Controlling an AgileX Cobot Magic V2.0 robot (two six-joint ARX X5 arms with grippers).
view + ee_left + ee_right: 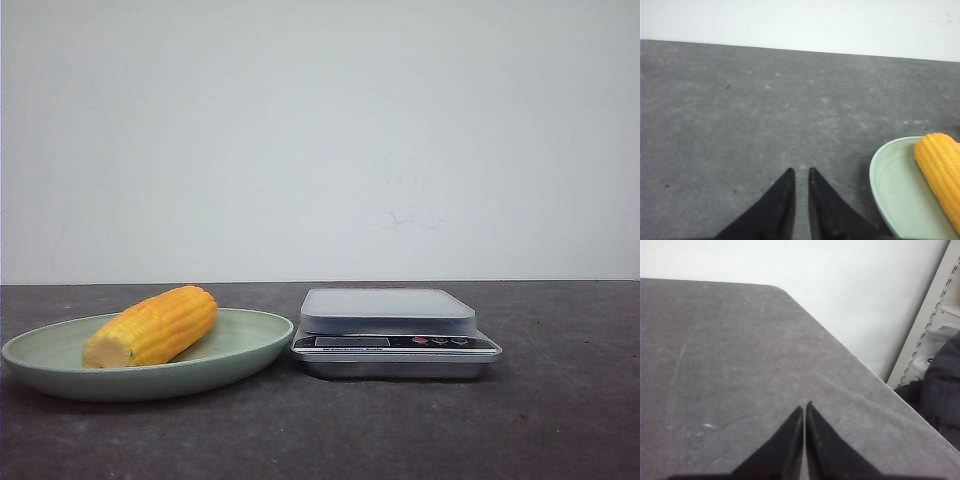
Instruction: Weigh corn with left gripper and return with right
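The corn (153, 325) lies on its side in a pale green plate (245, 345) on the left of the dark table (560, 420), its flat cut end toward the near left (rounded tip far right). Just right of the plate stands a silver scale (390, 330), its platform bare. The left gripper (801, 176) hangs over bare table left of the plate, tips nearly together with only a thin slit between; the right gripper (804, 409) is pressed together, holding nothing.

lab test bench | bare white wall (320, 140) | grey tabletop (560, 420)
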